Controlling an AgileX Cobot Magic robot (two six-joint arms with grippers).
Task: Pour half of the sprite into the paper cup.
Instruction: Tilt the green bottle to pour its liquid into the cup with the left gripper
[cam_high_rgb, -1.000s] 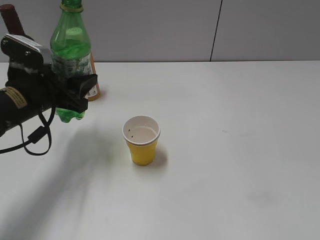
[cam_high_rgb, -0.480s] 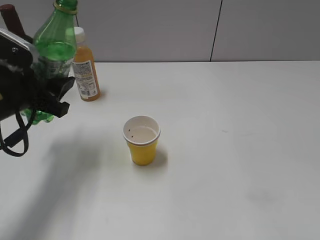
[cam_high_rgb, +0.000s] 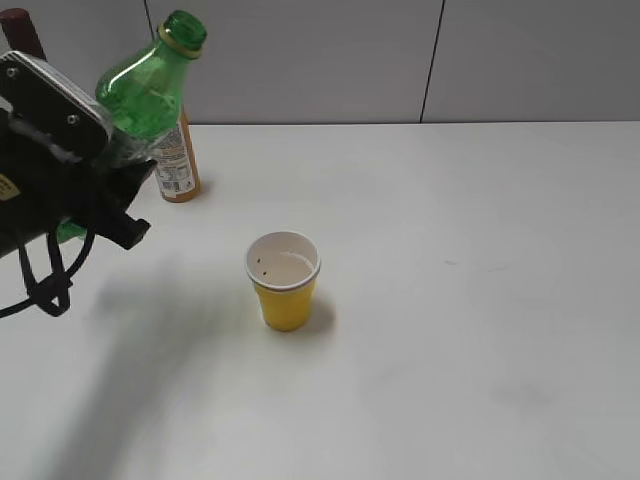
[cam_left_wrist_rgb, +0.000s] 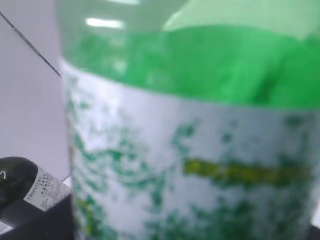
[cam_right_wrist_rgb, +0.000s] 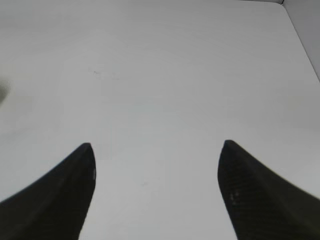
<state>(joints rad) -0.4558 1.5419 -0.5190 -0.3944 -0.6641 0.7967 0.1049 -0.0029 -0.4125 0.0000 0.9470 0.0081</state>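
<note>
One paper cup (cam_high_rgb: 283, 280) stood upright and alone in the near middle of the white table (cam_high_rgb: 480, 300), its open white mouth facing up, with something pale and a few dark specks visible inside, though how full it was could not be judged. Well apart to the right, the right gripper (cam_right_wrist_rgb: 156, 165) hung over bare tabletop with its two dark fingers spread wide and nothing between them; it did not appear in the exterior view. Farther back and to the left, the left gripper (cam_high_rgb: 105, 195) was clamped round the labelled middle of the sprite (cam_high_rgb: 150, 85), carrying it clear of the table. The bottle's long axis leaned up and to the right, its uncapped neck aimed toward the cup's side of the scene but still high and well to the left of the rim. The left wrist camera was filled by the green-and-white label (cam_left_wrist_rgb: 190, 160), with green liquid above it. The left arm was plainly the nearer one to the cup, which lay to the right of and nearer than the bottle mouth; the pour appeared not to have begun. Just behind the bottle stood an orange juice bottle (cam_high_rgb: 178, 170), and a dark wine bottle (cam_high_rgb: 20, 30) rose at the far left edge
</note>
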